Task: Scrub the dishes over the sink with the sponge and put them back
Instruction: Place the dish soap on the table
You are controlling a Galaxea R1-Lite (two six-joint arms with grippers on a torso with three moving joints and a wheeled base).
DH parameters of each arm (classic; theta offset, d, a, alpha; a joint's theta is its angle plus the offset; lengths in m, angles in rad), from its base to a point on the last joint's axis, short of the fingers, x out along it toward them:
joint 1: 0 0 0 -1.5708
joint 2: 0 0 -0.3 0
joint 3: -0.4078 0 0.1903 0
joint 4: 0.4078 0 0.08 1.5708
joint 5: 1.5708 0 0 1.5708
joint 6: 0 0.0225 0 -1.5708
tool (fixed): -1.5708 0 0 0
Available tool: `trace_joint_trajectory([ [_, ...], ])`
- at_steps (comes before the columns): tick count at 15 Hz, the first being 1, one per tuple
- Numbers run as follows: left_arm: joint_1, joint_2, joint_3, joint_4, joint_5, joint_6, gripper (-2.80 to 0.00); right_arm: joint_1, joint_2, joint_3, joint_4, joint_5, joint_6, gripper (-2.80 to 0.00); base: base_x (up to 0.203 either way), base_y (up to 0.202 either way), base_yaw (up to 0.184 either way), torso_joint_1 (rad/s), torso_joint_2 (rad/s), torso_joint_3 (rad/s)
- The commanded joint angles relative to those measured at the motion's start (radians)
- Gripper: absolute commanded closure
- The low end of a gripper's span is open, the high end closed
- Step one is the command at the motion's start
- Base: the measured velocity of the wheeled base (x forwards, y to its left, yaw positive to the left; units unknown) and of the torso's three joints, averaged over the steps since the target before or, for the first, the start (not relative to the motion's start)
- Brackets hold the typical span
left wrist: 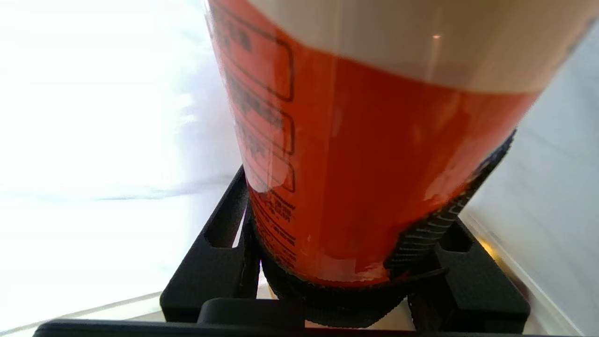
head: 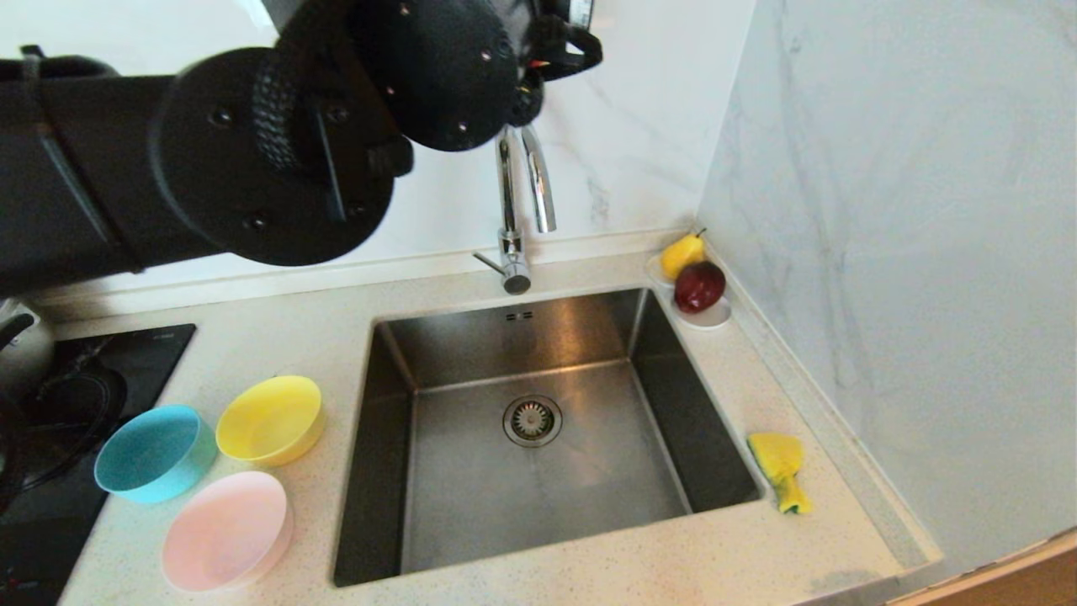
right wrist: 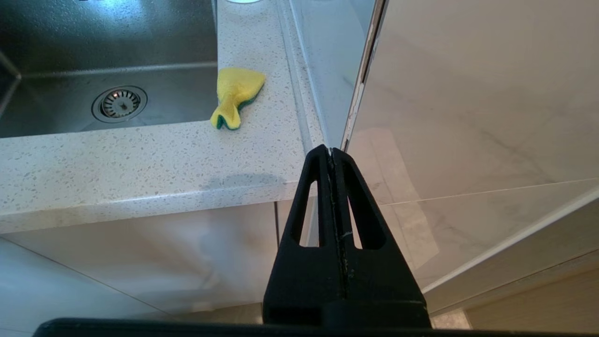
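Observation:
Three dishes stand on the counter left of the sink: a yellow bowl, a light blue bowl and a pale pink bowl. The yellow sponge with its green layer lies crumpled on the counter right of the sink, also in the right wrist view. My left arm is raised high near the tap. Its gripper is shut on an orange bottle with a pale upper part. My right gripper hangs shut and empty below the counter's front edge, right of the sponge.
A chrome tap rises behind the sink. A white saucer with a yellow pear and a red apple sits in the back right corner. A black hob with a steel pot lies at the left. A marble wall closes the right side.

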Motion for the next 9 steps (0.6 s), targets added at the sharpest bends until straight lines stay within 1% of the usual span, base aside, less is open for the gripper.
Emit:
trace_joint_trajectory([
  [1,0.063,-0.066,0.01,-0.001,0.009,-0.008,0.0,-0.001,0.001,0.0,0.0,0.001,0.0,0.0,0.0,0.0,0.0,0.0,0.0,0.0],
  [3,0.124,-0.086,0.015,-0.002,0.01,-0.011,0.0,-0.001,0.001,0.0,0.0,0.001,0.0,0.0,0.0,0.0,0.0,0.0,0.0,0.0],
  [5,0.215,-0.109,0.044,0.005,0.003,-0.01,0.0,0.0,0.001,0.001,0.0,0.001,0.0,0.0,0.0,0.0,0.0,0.0,0.0,0.0],
  [7,0.316,-0.128,0.072,0.035,-0.029,-0.016,0.0,0.0,0.0,0.0,0.0,0.001,0.0,0.0,0.0,0.0,0.0,0.0,0.0,0.0],
  [8,0.376,-0.132,0.075,0.052,-0.041,-0.042,0.0,0.001,0.001,0.001,0.0,0.001,0.0,0.0,0.0,0.0,0.0,0.0,0.0,0.0],
  [9,0.421,-0.136,0.078,0.072,-0.047,-0.08,0.0,0.0,0.001,0.0,0.0,0.001,0.0,0.0,0.0,0.0,0.0,0.0,0.0,0.0],
])
